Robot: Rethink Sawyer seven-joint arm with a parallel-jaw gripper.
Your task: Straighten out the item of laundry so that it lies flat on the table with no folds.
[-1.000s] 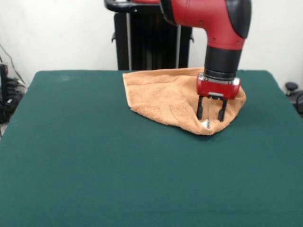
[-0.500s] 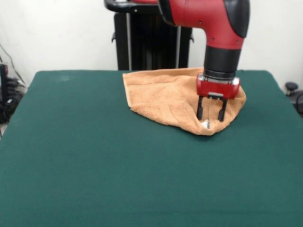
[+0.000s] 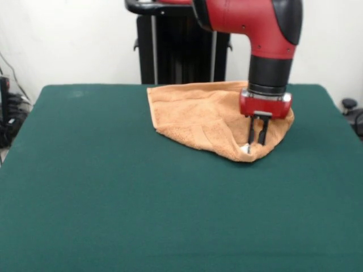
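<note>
The item of laundry [image 3: 193, 113], a light-orange towel, lies folded over itself at the far right part of the green table [image 3: 113, 198]. It forms a rough triangle with its point toward the near side. A small white label [image 3: 245, 149] shows at that near point. My gripper [image 3: 257, 143] comes straight down onto this corner. Its two black fingers stand close together, closing on the cloth beside the label.
The towel's far edge lies along the table's far edge, in front of the black pedestal [image 3: 181, 51]. Cables [image 3: 8, 113] hang beyond the left edge, and a dark object [image 3: 349, 105] sits past the right edge.
The fingers stood wide apart over the towel's near corner; now they are closing on the cloth. The wrist has shifted slightly to the right.
</note>
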